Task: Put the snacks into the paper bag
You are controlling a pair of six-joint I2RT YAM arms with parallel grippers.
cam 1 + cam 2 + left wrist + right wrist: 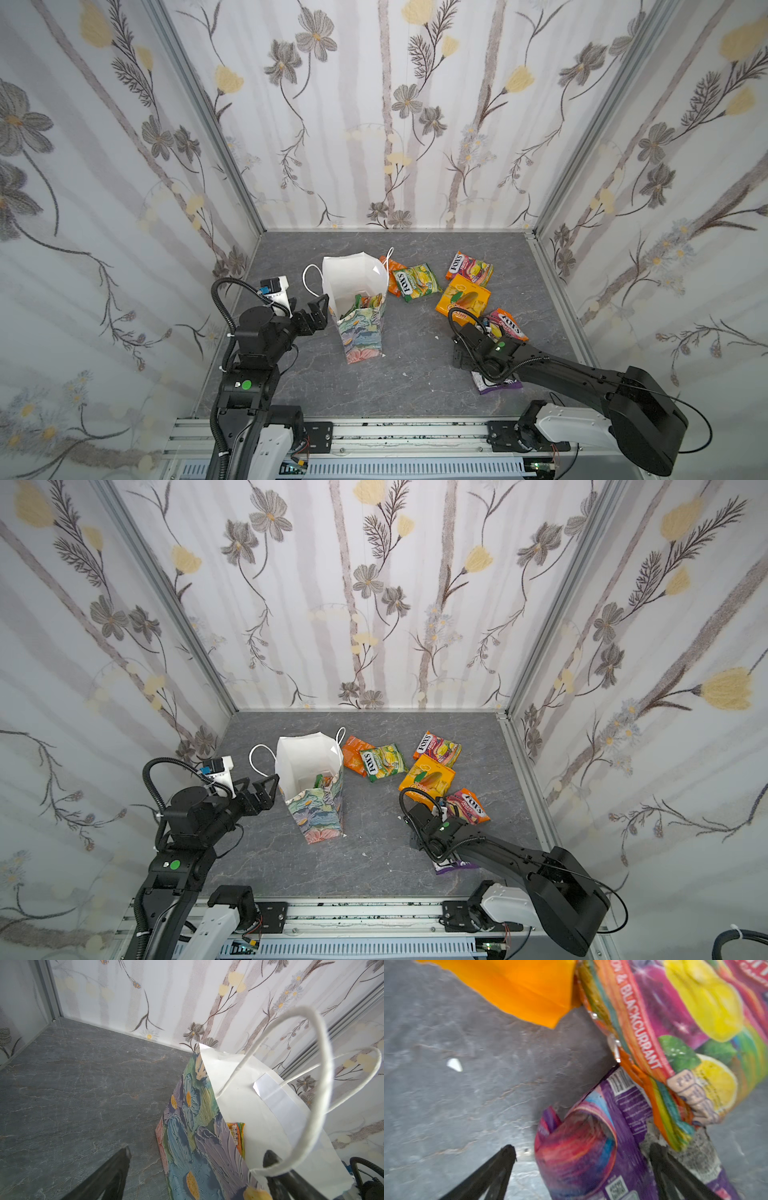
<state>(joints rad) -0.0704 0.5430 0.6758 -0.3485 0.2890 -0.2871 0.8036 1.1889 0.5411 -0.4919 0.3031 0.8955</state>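
Observation:
The paper bag (362, 334) (320, 818) stands upright at centre left, floral outside, white inside, with a packet (366, 301) showing in it. My left gripper (321, 309) (198, 1151) is open and is just left of the bag, both fingers outside it. Snacks lie to the right: an orange packet (394, 272), a yellow-green one (417, 283), a pink-orange one (469, 268), the orange box (463, 297) and another pink packet (508, 325). My right gripper (469, 361) (582, 1148) is open, low over the purple packet (591, 1147) (500, 385), whose curled end lies between the jaws.
The grey stone-look tabletop (407, 382) is walled by floral panels on three sides, with an aluminium rail (415, 432) along the front. A white cord handle (320, 1084) loops in front of the left wrist camera. A small white scrap (454, 1065) lies on the table.

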